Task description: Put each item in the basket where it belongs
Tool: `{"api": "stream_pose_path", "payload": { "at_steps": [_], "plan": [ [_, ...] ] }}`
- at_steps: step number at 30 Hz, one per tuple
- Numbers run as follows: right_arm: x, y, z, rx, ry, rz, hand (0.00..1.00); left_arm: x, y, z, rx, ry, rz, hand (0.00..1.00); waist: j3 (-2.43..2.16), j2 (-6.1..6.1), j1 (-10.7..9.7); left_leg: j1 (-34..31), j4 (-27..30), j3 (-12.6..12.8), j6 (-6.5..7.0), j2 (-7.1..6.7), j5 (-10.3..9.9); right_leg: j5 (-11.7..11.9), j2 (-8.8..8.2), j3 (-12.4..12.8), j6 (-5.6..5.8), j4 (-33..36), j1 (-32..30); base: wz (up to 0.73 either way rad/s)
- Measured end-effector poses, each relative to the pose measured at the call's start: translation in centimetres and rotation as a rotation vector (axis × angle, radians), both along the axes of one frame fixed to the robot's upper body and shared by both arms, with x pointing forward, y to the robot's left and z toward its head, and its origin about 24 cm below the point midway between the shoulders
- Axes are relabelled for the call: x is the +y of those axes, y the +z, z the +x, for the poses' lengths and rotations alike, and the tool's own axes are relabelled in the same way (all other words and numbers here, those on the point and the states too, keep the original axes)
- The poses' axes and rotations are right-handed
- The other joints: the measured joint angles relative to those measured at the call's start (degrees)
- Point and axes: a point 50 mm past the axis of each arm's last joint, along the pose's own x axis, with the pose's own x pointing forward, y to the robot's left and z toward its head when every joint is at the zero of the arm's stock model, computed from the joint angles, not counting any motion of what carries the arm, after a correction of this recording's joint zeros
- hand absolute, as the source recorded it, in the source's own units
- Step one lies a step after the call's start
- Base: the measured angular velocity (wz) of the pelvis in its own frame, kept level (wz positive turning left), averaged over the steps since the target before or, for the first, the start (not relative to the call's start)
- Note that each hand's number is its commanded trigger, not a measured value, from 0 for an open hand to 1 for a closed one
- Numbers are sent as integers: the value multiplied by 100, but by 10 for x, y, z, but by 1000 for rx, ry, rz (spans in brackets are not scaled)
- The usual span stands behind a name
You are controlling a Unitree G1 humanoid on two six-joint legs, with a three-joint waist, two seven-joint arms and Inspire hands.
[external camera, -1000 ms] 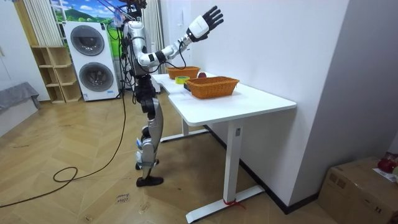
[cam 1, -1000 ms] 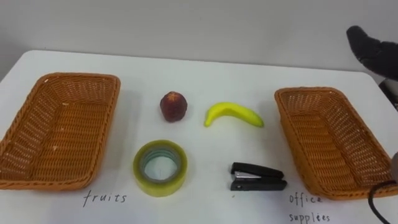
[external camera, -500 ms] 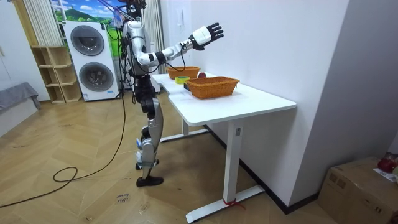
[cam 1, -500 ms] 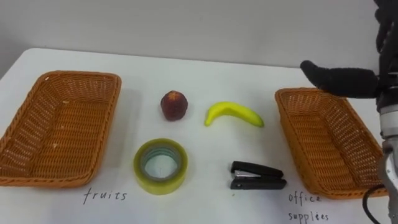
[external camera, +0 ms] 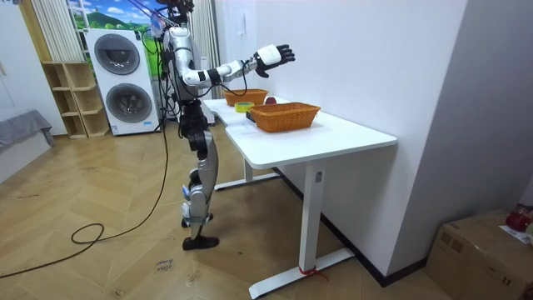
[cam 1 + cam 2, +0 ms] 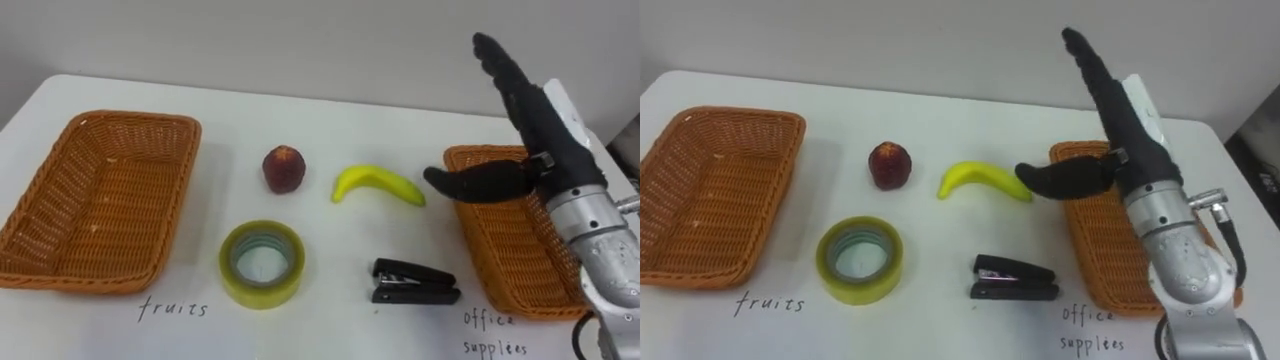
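The right robot hand (image 6: 548, 150), fingers spread wide and empty, hovers over the office-supplies basket (image 6: 500, 250) near the banana (image 6: 377, 184); stapler (image 6: 415, 283) and tape roll (image 6: 262, 263) lie on the table (image 6: 330, 120).

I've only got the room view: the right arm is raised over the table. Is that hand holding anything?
Observer: No. The right hand is open, fingers straight, holding nothing.
Operator: Is anything in the baskets?
Observer: No. The left basket and the right basket are both empty.
Operator: What's left to sort?
Observer: A red fruit, a banana, a roll of tape and a black stapler lie on the table between the baskets.
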Motion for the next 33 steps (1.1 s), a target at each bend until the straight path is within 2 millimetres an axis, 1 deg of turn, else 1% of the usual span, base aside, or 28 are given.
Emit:
{"api": "stream_pose_path", "payload": {
  "at_steps": [3,5,6,9,13,17,21,24,28,33],
  "plan": [
    [2,-2,0,28,39,-26,0,0,0,2,-1,-5,0,0,3,-11,10,-6,3,0,2,-1,1,3,-3,-1,0,0,0,0],
    [3,-4,0,49,53,-41,0,0,0,3,2,-13,-10,0,7,-18,56,-4,3,1,3,-4,2,4,-5,3,0,1,-1,0],
    [5,-7,-1,70,62,-44,0,0,0,4,4,-25,-17,0,9,-27,102,-2,2,5,3,-4,2,4,-11,3,1,1,-7,0],
    [13,-16,-1,141,120,-61,0,0,0,7,10,-53,-28,0,16,-47,138,-12,-1,1,4,-6,2,4,-16,-6,1,2,-17,0],
    [20,-22,-3,202,183,-74,0,2,1,8,10,-56,-30,0,6,-90,159,-83,9,-39,11,-16,7,8,-25,-28,7,-3,-58,5],
    [20,-26,-4,260,210,-92,0,2,3,12,-9,-65,-35,0,6,-95,226,-107,6,-48,24,-29,14,18,-40,-24,21,-4,-82,1],
    [20,-32,-5,321,241,-120,0,3,7,23,-57,-79,-27,0,6,-96,283,-108,4,-67,31,-35,18,20,-46,-22,24,-5,-81,0],
    [20,-36,-6,353,262,-120,0,3,7,25,-64,-81,-25,0,7,-95,285,-107,3,-90,36,-39,22,20,-48,-30,25,-5,-75,0],
    [16,-47,-7,427,270,-116,0,3,7,25,-65,-82,-25,0,7,-95,285,-111,5,-116,44,-44,26,21,-50,-33,26,-2,-72,0],
    [17,-50,-8,463,306,-113,0,3,7,28,-70,-82,-23,0,14,-113,299,-135,0,-114,46,-40,29,23,-49,-33,26,2,-107,0]
  ]
}}
